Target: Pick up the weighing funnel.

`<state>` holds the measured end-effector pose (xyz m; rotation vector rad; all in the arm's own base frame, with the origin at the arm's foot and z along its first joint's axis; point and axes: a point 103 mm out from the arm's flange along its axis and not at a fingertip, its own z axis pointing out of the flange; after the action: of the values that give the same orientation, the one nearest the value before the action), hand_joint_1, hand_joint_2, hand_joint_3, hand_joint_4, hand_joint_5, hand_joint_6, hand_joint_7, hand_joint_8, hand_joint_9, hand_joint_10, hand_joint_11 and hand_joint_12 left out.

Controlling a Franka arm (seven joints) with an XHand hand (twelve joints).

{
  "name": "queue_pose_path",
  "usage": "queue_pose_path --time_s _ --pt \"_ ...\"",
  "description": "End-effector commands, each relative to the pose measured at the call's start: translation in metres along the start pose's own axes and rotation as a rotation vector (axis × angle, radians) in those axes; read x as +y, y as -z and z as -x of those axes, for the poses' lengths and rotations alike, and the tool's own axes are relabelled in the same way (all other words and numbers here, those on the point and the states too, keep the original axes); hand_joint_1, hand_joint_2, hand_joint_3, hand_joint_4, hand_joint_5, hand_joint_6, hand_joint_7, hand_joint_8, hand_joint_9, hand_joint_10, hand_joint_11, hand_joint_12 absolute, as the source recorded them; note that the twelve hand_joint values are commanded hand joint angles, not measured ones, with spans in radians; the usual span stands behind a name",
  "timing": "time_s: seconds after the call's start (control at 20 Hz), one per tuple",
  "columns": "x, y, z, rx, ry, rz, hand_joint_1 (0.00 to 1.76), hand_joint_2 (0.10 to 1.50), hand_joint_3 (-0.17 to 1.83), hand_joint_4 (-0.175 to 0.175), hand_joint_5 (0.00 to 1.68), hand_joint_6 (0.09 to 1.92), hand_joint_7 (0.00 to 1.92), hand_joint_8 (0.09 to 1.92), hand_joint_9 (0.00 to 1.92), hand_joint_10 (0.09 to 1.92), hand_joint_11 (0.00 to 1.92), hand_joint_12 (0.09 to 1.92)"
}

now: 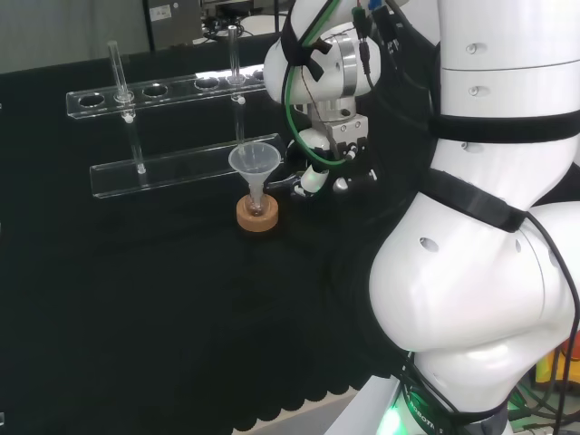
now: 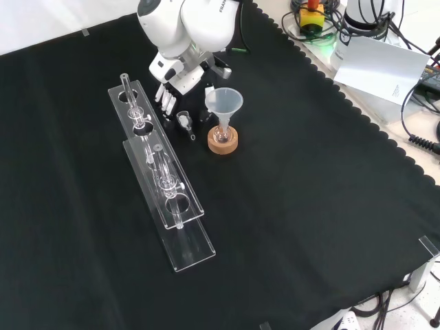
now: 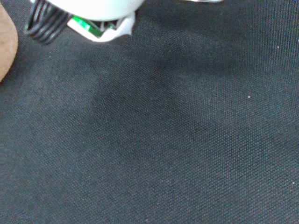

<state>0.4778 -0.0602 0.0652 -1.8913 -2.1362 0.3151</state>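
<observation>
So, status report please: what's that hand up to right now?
Hand open, fingers pointing down. Weighing funnel lying on cloth beside them, not gripped. Funnel and tube rack close on either side.

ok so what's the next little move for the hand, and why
Probably lower the hand a little and curl it round the weighing funnel. In the front view that piece lies on the cloth, unheld, just below the straight fingers. The funnel stands close on its right, so a small move seems safest.
</observation>
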Motion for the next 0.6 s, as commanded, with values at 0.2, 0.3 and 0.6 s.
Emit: queue_pose_path --time_s 0.2,0.3,0.6 --pt "0.0033 -0.0022 -0.0026 -0.023 -0.018 0.01 0.96 0.58 0.71 -0.044 0.49 0.56 0.56 0.71 0.76 0.54 0.47 1.27" --pt "0.0035 -0.0023 -0.0027 -0.023 -0.019 0.01 0.97 0.58 0.71 -0.042 0.49 0.58 0.57 0.71 0.77 0.54 0.47 1.28" --pt "0.0041 -0.0023 -0.0026 -0.023 -0.022 0.01 0.97 0.59 0.71 -0.039 0.5 0.64 0.6 0.72 0.79 0.54 0.48 1.27"
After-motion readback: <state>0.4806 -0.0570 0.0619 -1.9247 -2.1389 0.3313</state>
